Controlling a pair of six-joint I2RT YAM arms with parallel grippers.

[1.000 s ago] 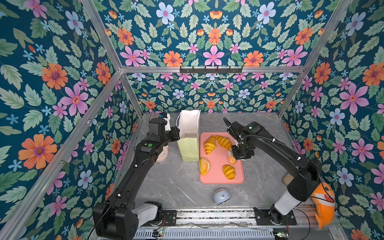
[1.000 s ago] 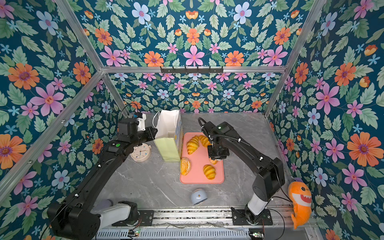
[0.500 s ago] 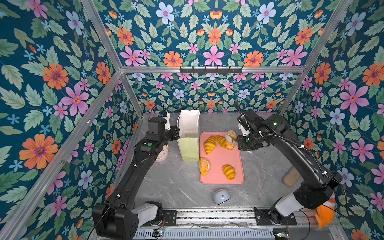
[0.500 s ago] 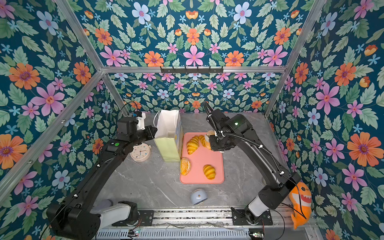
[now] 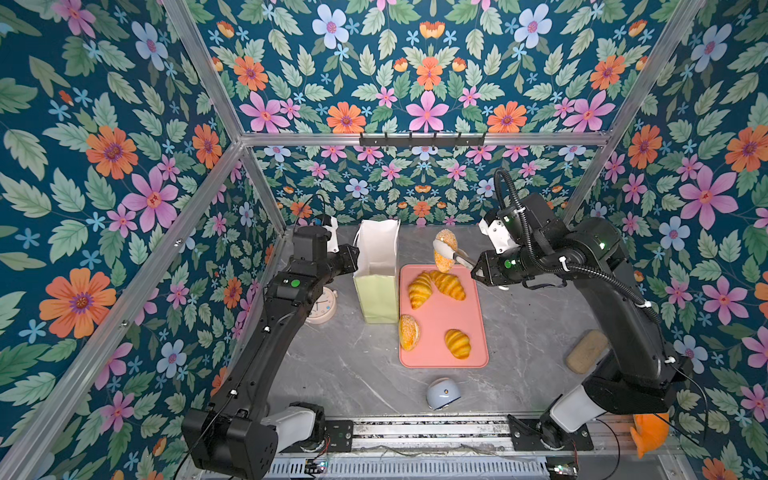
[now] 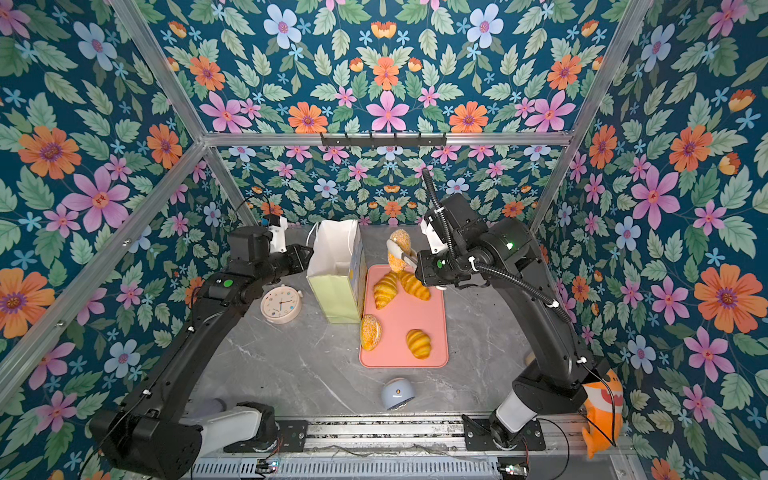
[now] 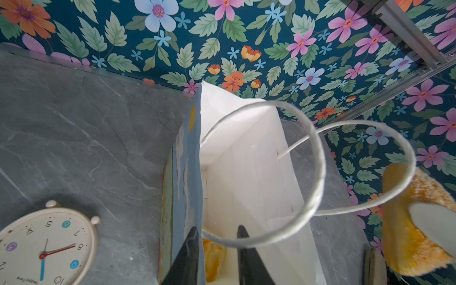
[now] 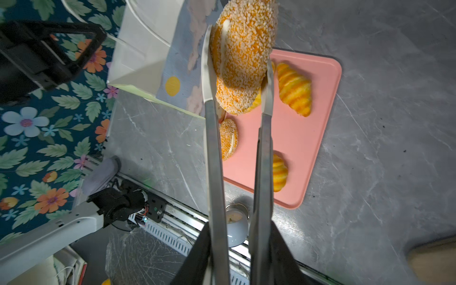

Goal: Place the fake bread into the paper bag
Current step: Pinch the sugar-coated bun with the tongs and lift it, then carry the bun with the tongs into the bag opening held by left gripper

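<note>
**A:** Starting at the left, is anything readable?

**B:** Only the clock (image 7: 44, 246). In the left wrist view its cream face is showing plain numerals, some on coloured dots, and tiny print reading "Happy Time". It is lying flat on the grey marbled table (image 5: 340, 365), near the paper bag (image 5: 376, 291).

**A:** And the left gripper (image 7: 217, 230)?

**B:** Its dark jaws are standing a little apart, straddling the bag's printed wall near the rim. One is outside and one inside, and they are pinching nothing that I can see. A thin white cord handle (image 7: 320, 160) is curling over the mouth.

**A:** How is the bag looking?

**B:** It is standing upright with its mouth open. It is matte white inside and pale yellow-green on the narrow side. The face turned to the tray is blue with a yellow dot. One golden piece of fake bread (image 7: 213, 256) is lying on its floor.

**A:** The rest?

**B:** Four are resting on the smooth pink tray (image 5: 440, 316), a rounded rectangle just beside the bag. Two glossy ridged croissants (image 5: 419, 289) are touching at the far end. A seeded bun (image 5: 409, 332) is sitting on edge at the tray's left rim, and a small croissant (image 5: 458, 344) is lying nearer the front.

**A:** The right gripper (image 5: 478, 270)?

**B:** It is clamping on metal tongs (image 8: 214, 160) with pale tips. The tongs are squeezing a round bun (image 5: 448, 239) crusted with pale crumbs. The bun is hanging on edge in the air over the tray's far end, just right of the bag's mouth and not in it.
</note>
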